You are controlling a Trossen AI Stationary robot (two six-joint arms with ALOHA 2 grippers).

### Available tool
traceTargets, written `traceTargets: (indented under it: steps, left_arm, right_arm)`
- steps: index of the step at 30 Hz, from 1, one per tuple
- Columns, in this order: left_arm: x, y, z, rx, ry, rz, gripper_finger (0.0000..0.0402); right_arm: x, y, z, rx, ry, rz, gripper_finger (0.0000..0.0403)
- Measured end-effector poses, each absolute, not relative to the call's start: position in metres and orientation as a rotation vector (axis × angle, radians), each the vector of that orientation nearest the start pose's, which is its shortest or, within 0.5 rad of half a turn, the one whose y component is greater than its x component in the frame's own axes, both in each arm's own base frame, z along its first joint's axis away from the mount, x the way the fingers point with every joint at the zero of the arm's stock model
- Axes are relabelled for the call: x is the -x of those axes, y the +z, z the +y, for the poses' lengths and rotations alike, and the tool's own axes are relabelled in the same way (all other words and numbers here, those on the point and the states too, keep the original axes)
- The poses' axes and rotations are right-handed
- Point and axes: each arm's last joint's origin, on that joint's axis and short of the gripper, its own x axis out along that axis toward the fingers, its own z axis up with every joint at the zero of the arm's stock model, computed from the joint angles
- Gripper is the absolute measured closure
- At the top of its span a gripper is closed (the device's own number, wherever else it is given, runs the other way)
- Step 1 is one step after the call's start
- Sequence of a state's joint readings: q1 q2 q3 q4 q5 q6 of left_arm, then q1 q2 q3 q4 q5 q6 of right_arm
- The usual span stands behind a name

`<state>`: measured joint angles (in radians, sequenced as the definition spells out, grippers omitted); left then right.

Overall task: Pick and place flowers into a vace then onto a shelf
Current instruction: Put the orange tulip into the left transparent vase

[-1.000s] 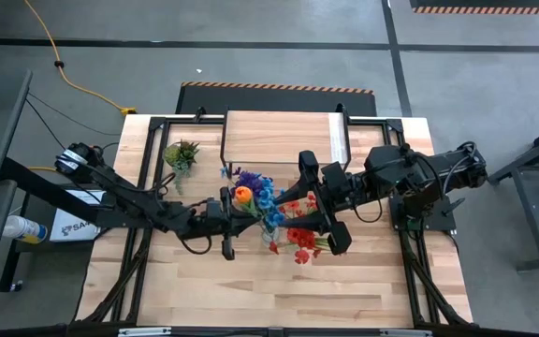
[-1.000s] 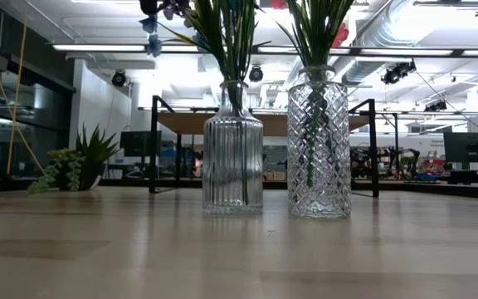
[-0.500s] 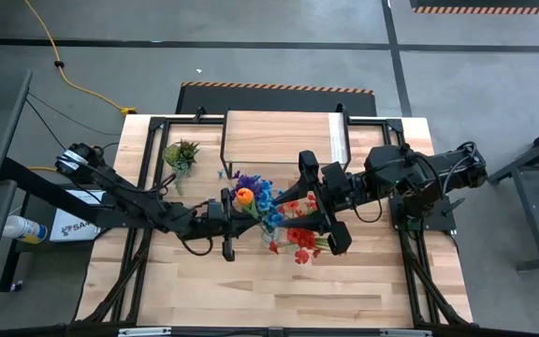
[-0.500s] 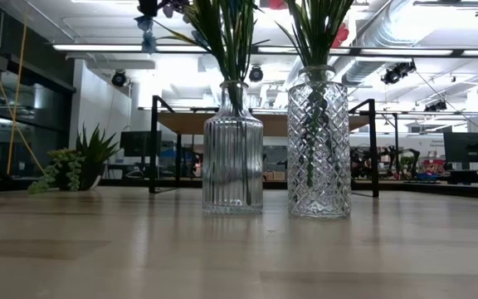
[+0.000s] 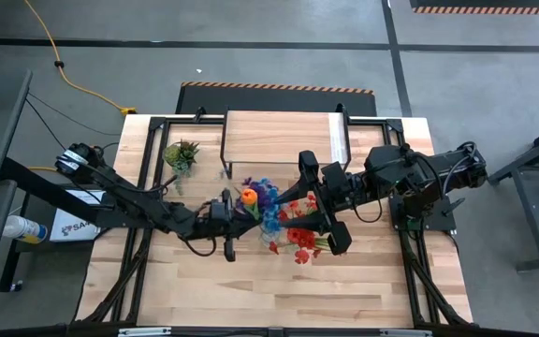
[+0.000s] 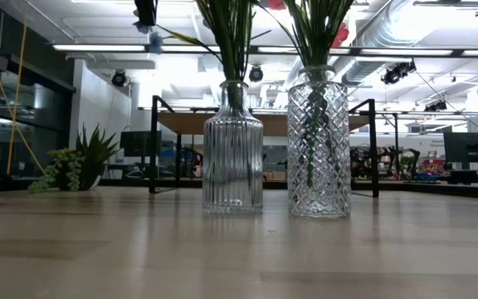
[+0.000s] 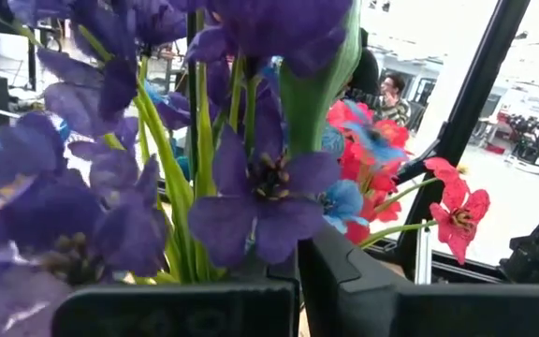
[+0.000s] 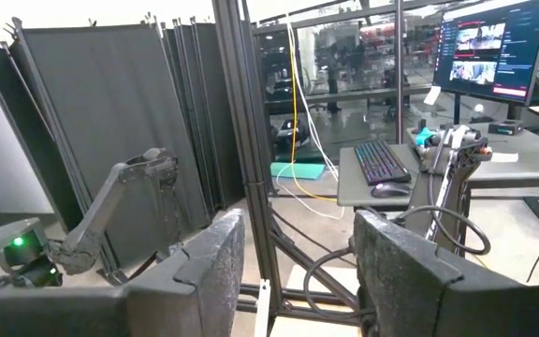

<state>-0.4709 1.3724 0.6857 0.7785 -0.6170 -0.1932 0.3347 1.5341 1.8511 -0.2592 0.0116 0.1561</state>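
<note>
A bunch of flowers with purple, blue and one orange bloom (image 5: 255, 199) stands with its green stems (image 6: 232, 37) in a ribbed glass vase (image 6: 233, 149) at mid-table. My left gripper (image 5: 234, 208) reaches in level from the table's left and is shut at this bunch, just under the blooms (image 7: 251, 187). A second bunch of red flowers (image 5: 298, 234) stands in a diamond-cut glass vase (image 6: 318, 141) to its right. My right gripper (image 5: 305, 211) hangs open high above the red blooms, with nothing between its fingers (image 8: 298, 243). My left gripper is shut on the upper stems (image 7: 190, 248) of the purple, blue and orange bunch, close under the blooms. It comes level from the table's left, across the stems. Its own fingers (image 7: 185, 309) hide the place of contact. The stems run down into the ribbed vase, nearly upright.
The shelf (image 5: 279, 139), a low light-wood board on dark legs, stands at the table's far edge behind the vases. A small green potted plant (image 5: 182, 154) sits at the far left. Bare tabletop (image 5: 279, 290) lies along the near edge.
The blooms of the purple, blue and orange bunch have swung toward the table's right. In the low view its stems stand straighter in the ribbed vase, and the blue bloom at the upper left is still in the picture. Both vases have stayed where they were.
</note>
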Motion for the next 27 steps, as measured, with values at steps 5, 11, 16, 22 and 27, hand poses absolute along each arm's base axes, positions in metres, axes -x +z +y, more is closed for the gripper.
traceTargets:
  steps: [5,11,16,22,27]
  left_arm:
    - [-0.263,0.258,-0.115,0.246,0.140,-0.062,0.0372]
    - [-0.263,0.253,-0.115,0.268,0.145,-0.020,0.0372]
    - [-0.263,0.251,-0.115,0.277,0.147,-0.005,0.0372]
    - [-0.263,0.248,-0.115,0.289,0.152,0.025,0.0372]
    - [-0.263,0.246,-0.115,0.291,0.151,0.039,0.0372]
  right_arm:
    - [-0.303,0.506,0.105,-0.165,0.327,-0.032,0.0210]
    - [-0.303,0.506,0.105,-0.165,0.327,-0.032,0.0210]
    - [-0.303,0.506,0.105,-0.164,0.327,-0.032,0.0210]
    - [-0.303,0.506,0.105,-0.164,0.327,-0.032,0.0210]
    - [-0.303,0.506,0.105,-0.164,0.327,-0.032,0.0210]
